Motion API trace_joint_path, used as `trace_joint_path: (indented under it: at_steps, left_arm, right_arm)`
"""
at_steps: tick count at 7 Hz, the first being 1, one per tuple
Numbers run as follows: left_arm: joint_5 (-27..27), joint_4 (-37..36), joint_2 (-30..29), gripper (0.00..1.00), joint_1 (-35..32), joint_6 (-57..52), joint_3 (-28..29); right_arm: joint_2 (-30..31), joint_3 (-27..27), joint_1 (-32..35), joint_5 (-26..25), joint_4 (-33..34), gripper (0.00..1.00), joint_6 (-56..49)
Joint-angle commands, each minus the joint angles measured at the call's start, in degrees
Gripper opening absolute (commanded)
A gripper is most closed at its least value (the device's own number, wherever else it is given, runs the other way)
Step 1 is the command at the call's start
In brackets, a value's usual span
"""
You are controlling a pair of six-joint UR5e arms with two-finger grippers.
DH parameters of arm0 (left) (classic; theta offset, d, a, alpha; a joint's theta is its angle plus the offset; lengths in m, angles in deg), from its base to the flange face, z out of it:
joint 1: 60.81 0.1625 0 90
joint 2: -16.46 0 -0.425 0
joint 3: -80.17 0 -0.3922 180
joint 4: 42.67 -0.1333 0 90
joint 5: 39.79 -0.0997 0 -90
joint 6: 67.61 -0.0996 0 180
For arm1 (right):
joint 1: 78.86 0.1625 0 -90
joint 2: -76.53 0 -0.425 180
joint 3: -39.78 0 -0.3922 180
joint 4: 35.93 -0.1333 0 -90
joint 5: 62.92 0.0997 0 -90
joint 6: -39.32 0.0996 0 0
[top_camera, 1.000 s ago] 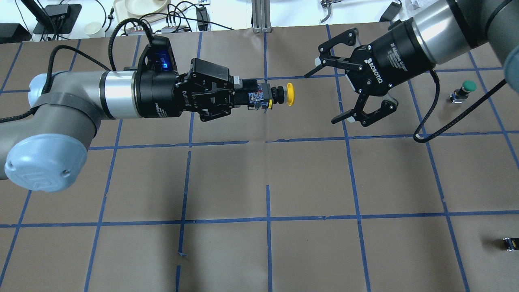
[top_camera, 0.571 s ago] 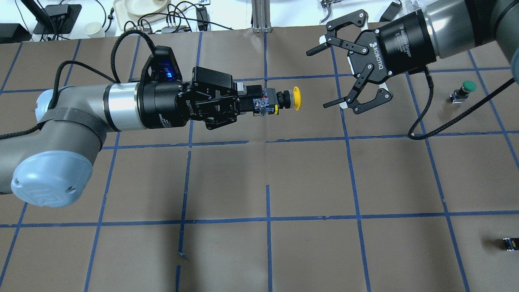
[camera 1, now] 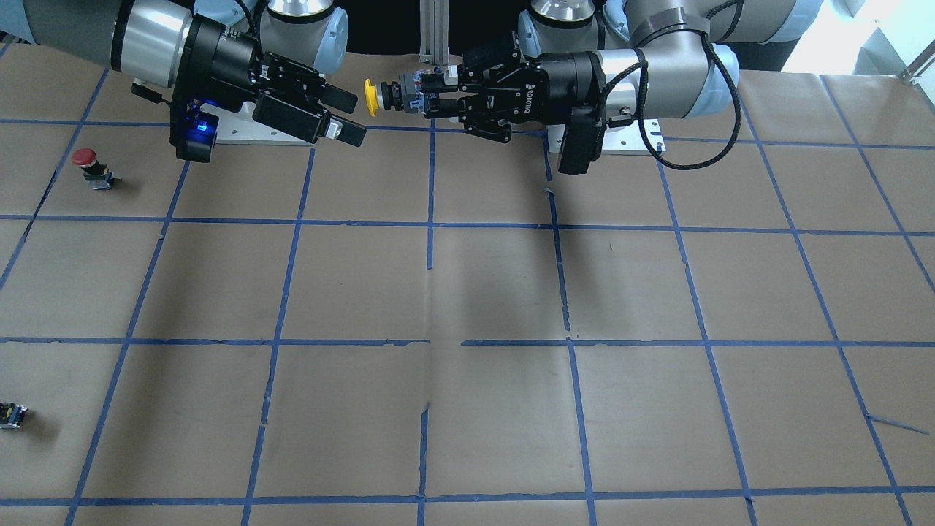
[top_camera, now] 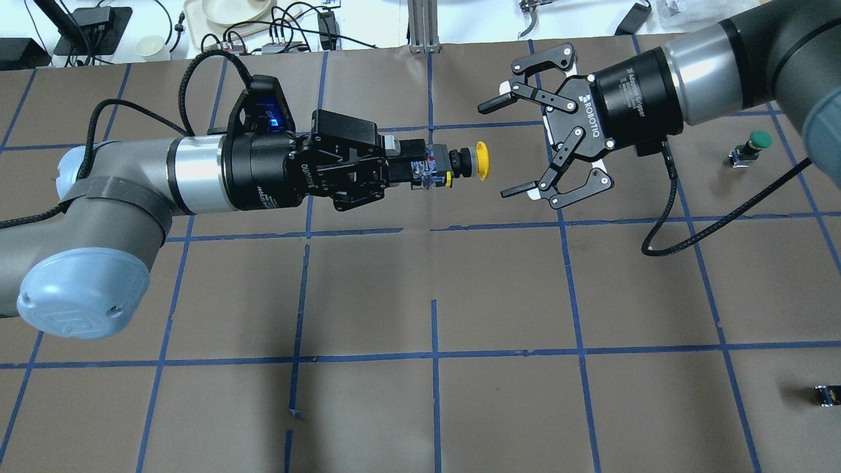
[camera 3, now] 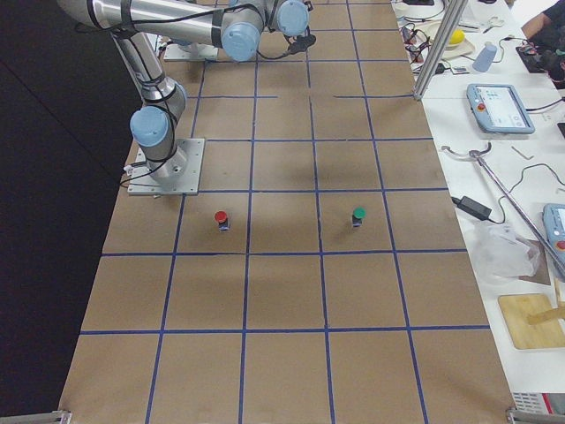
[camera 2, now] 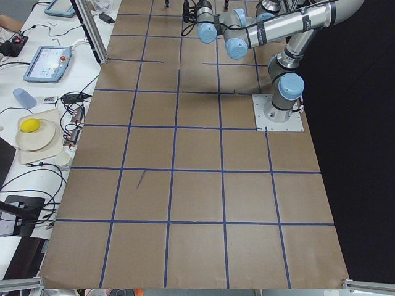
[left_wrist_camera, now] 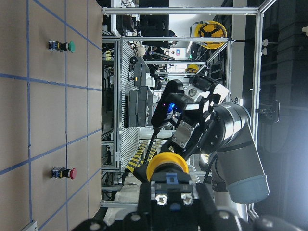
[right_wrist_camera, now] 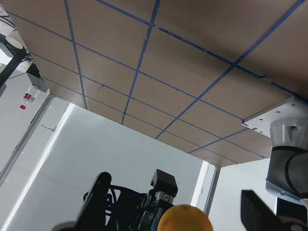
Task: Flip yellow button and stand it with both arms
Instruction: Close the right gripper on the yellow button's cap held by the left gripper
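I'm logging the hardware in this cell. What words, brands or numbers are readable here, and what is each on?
"ROBOTIQ": white, on the open right gripper, by its finger links.
"ROBOTIQ": seen sideways, on the left gripper holding the yellow button.
Small white print on both grippers' round bodies: too blurred to read.
No other text is legible.

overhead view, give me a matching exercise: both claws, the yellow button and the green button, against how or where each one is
Things:
1. left claw
2. right claw
3. yellow button
4. green button

States:
a. standing cap up, away from both claws
b. open and empty, facing a yellow cap
c. shut on a grey-black base
d. held level in the air, cap pointing at the open claw

Pairs: 1-c, 2-b, 3-d, 4-a
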Motion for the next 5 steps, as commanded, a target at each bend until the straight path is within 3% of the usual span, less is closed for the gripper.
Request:
trace_joint_path:
  at_steps: [1, 5]
  left_arm:
    - [0.02, -0.07, -0.07, 0.01, 0.03, 0.08, 0.05]
    - [-0.06, -0.07, -0.25, 0.01, -0.06, -0.01, 0.05]
  right_arm:
    - [2.03, 0.26, 0.22, 1.09, -0.82, 1.00, 2.30]
    - [1.52, 0.35, 1.81, 2.59, -2.32, 0.99, 2.75]
